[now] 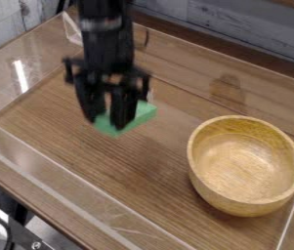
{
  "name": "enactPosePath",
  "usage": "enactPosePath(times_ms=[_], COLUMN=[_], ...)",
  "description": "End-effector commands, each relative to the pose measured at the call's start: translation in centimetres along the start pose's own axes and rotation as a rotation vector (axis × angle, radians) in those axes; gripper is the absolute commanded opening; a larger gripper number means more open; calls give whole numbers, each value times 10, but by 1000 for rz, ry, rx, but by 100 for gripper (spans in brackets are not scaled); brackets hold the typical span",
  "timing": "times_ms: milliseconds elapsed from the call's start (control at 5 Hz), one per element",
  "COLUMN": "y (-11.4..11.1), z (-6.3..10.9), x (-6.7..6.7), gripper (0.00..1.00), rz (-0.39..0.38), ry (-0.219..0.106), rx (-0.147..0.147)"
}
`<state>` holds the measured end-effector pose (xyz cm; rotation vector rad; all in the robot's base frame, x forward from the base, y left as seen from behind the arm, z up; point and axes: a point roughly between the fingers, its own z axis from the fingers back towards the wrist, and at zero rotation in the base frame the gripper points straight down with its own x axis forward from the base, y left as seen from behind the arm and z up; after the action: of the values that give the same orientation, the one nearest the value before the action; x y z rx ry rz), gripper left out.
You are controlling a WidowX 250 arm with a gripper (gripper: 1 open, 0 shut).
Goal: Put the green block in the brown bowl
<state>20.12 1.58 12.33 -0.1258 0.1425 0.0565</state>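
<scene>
The green block (132, 117) hangs in the air above the wooden table (149, 195), a bright green flat bar tilted between the black fingers. My gripper (114, 109) is shut on it and points almost straight down, left of centre in the view. To the right, apart from the block, rests the brown bowl (248, 163), round light wood with a thick rim and nothing inside. The fingers hide part of the block.
A clear raised border (58, 190) runs along the table's front and left sides. A grey panelled wall (240, 24) stands behind the table's far edge.
</scene>
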Motion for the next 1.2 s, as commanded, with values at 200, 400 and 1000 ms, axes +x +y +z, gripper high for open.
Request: enactPosePath(times_ms=[200, 400, 1000], y=[-86, -126, -132], z=[23, 13, -10], x=[-7, -12, 1], gripper=[0, 0, 0], rz=[-103, -148, -116], ry=[-58, -67, -126], rx=[22, 33, 38])
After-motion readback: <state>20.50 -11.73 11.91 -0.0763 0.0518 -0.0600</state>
